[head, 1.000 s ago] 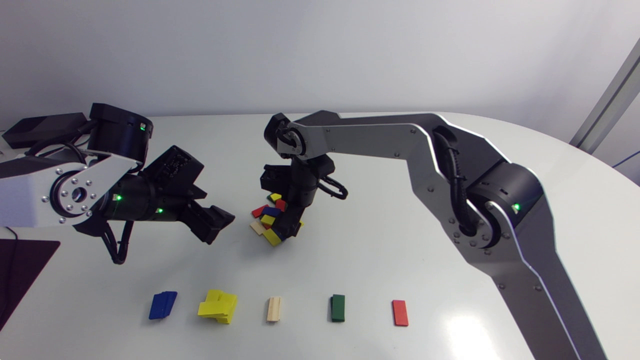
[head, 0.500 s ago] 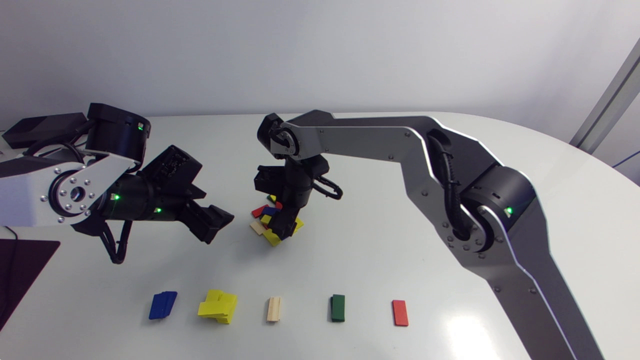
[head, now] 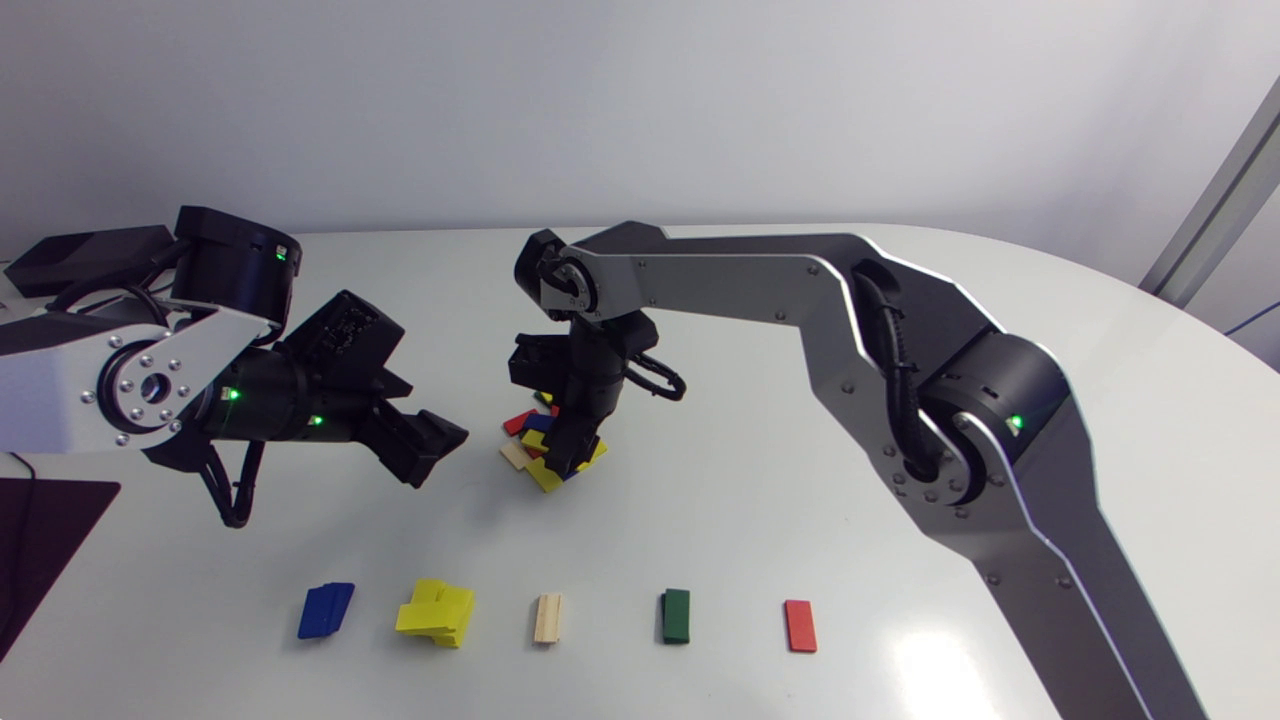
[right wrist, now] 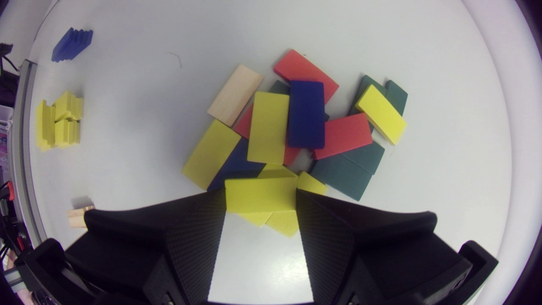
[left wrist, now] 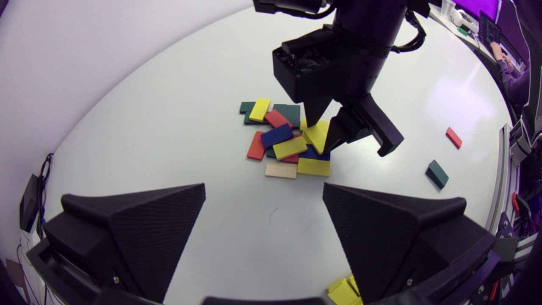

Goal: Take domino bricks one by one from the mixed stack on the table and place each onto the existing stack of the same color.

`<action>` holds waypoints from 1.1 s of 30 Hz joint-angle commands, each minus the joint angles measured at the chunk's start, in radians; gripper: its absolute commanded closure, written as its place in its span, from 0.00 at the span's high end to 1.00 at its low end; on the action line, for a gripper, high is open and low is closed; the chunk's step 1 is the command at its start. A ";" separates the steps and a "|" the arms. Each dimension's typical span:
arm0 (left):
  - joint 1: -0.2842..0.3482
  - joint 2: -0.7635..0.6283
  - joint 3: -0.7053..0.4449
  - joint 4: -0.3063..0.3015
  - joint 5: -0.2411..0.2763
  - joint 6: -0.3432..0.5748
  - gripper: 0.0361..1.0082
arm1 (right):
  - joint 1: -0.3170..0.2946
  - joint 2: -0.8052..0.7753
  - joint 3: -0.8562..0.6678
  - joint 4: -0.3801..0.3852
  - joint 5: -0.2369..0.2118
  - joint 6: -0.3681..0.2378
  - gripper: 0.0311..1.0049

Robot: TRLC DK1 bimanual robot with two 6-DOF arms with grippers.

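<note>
Nearest the front edge of the table [head: 1000, 660], five sorted stacks stand in a row, well apart: the blue stack [head: 325, 610], the yellow stack [head: 437, 612], the wood-coloured stack [head: 547, 618], the green stack [head: 676, 615] and the red stack [head: 800, 625]. The yellow stack is the tallest and sits unevenly; the red stack looks like a single brick. Farther back, at mid-table, lies the mixed pile [head: 528, 442], which holds red, blue, green and yellow bricks and one wood-coloured brick. The right claw [right wrist: 260, 212] is down at the near edge of this pile and is clamped on one yellow brick [right wrist: 259, 195], with a finger against each side. The left claw [left wrist: 263, 186] hangs beside the pile with its fingers apart and nothing between them. Judged from the pile, most of the sorting remains; the step in hand is the pickup of the yellow brick for the yellow stack.
</note>
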 commanded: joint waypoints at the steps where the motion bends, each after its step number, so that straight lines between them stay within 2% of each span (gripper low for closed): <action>1: 0.009 -0.011 -0.017 0.003 0.009 0.025 0.98 | 0.010 -0.006 -0.031 -0.006 -0.013 -0.003 0.20; 8: 0.009 -0.017 -0.021 0.001 0.009 0.022 0.98 | 0.005 -0.103 -0.094 0.026 -0.007 0.011 0.20; 15: 0.003 -0.023 -0.022 0.001 0.009 0.013 0.98 | 0.018 -0.270 -0.275 0.100 -0.001 0.021 0.20; 20: -0.011 -0.020 -0.031 0.003 0.009 0.004 0.98 | 0.062 -0.388 -0.441 0.160 -0.002 0.023 0.20; 25: -0.029 -0.017 -0.040 0.006 0.009 -0.015 0.98 | 0.119 -0.474 -0.563 0.207 -0.004 0.049 0.20; 33: -0.032 -0.028 -0.050 0.010 0.007 -0.036 0.98 | 0.200 -0.515 -0.649 0.253 -0.010 0.092 0.20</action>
